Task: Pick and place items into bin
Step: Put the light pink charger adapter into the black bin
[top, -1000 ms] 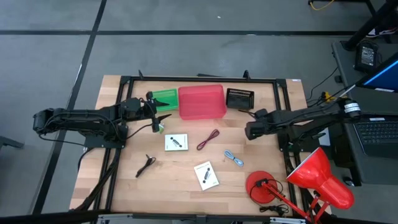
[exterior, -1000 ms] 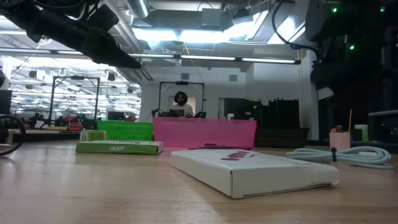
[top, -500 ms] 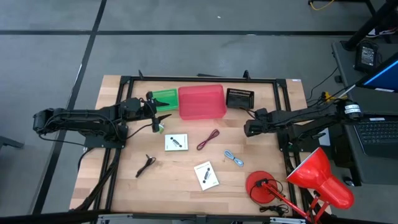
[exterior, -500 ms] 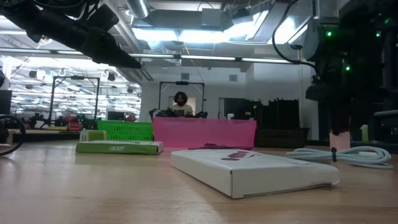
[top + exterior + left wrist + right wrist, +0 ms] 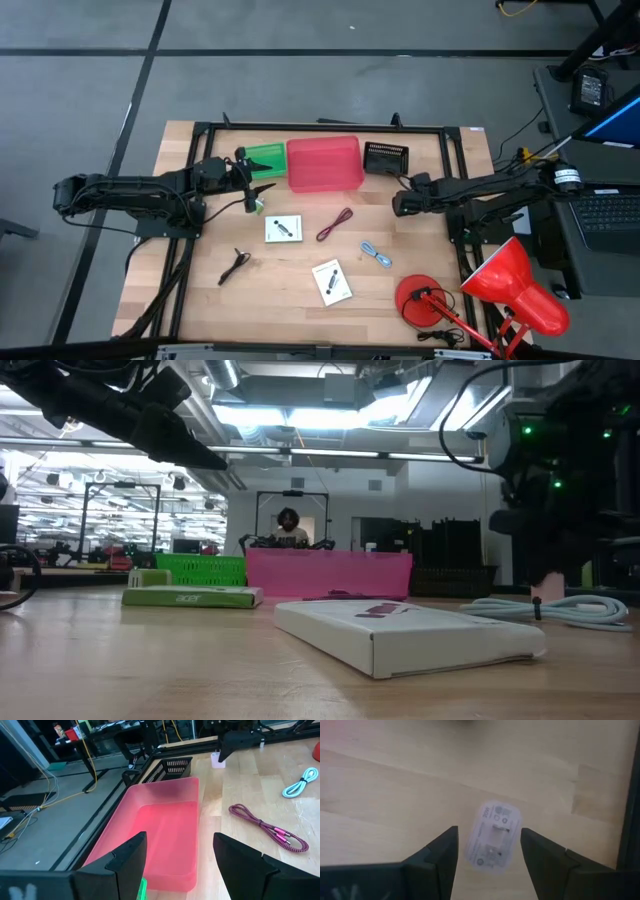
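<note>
Fingers spread wide, the right gripper (image 5: 487,865) hangs directly over a small white charger plug (image 5: 493,838) lying flat on the counter (image 5: 290,290), aligned for pickup, while the open left gripper (image 5: 180,852) waits beside the pink bin (image 5: 165,832).

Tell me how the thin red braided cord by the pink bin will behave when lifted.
The thin red braided cord is folded and tied in a bundle, so it will probably lift as one piece. It looks light, and may drag or snag near the pink plastic bin.

two white cards (image 5: 283,229) (image 5: 331,282), red cord (image 5: 334,224), blue cord (image 5: 376,255) flat on table.
</note>
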Controlling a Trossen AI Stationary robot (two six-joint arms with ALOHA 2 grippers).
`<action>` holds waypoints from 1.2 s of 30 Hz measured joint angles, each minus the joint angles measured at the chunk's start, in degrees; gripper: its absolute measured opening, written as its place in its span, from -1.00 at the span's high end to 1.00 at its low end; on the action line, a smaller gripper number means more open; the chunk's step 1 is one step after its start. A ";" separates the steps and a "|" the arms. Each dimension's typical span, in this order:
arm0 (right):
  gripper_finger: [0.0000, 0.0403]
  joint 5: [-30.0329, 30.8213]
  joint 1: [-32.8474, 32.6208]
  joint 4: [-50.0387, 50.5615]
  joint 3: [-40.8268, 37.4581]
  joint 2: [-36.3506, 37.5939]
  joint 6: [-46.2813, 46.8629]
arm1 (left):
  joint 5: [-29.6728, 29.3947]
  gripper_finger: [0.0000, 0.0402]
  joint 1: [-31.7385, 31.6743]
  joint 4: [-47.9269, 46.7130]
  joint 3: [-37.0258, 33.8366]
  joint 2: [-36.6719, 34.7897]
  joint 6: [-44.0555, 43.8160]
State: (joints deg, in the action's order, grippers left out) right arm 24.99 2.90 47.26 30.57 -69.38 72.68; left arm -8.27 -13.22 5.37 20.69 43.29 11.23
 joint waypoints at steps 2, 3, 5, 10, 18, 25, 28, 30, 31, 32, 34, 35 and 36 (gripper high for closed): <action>0.04 0.50 0.02 -0.07 0.00 0.00 -0.97 | 0.00 -0.11 -0.01 0.00 0.00 0.00 -0.01; 0.05 0.51 0.00 -0.23 0.00 0.00 -1.25 | 0.00 -0.11 -0.01 0.00 0.00 0.00 -0.01; 0.09 0.48 0.00 -0.37 0.00 0.00 -1.38 | 0.00 -0.11 0.00 0.00 0.00 0.00 -0.05; 0.22 0.42 0.00 -0.34 0.02 0.00 -2.31 | 0.00 -0.11 -0.01 0.00 0.00 0.00 -0.14; 0.48 -1.25 0.00 -0.41 0.11 0.07 -6.28 | 0.00 -0.11 -0.01 0.00 0.00 0.00 -0.10; 0.55 -1.70 0.00 -2.02 0.13 0.11 -12.52 | 0.00 -0.11 -0.01 0.00 0.00 0.00 -0.01; 0.55 -2.24 0.00 -3.43 0.25 0.09 -16.33 | 0.00 -0.11 0.01 0.00 0.00 0.00 0.01; 0.55 -3.01 0.00 -3.36 0.96 0.00 -18.06 | 0.00 -0.11 0.00 0.00 0.00 0.00 0.01; 0.55 -3.43 0.00 -3.27 1.49 -0.02 -19.09 | 0.00 -0.11 0.01 0.01 0.00 0.00 0.01; 0.55 -3.54 0.00 -3.32 2.12 -0.02 -19.96 | 0.00 -0.11 0.00 0.01 0.00 0.00 0.01; 0.55 -4.53 0.00 -3.59 3.43 0.00 -22.27 | 0.00 -0.11 0.01 0.00 0.00 0.00 0.01; 0.55 -5.01 0.00 -3.99 3.97 0.00 -23.84 | 0.00 -0.11 -0.01 0.00 0.00 0.00 0.01; 0.55 -5.60 0.00 -4.67 4.49 0.00 -25.53 | -0.02 -0.11 -0.01 0.02 0.00 0.00 0.01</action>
State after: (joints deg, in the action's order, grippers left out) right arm 19.39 2.90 42.59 35.06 -69.38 47.15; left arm -8.29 -13.23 5.39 20.69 43.29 11.25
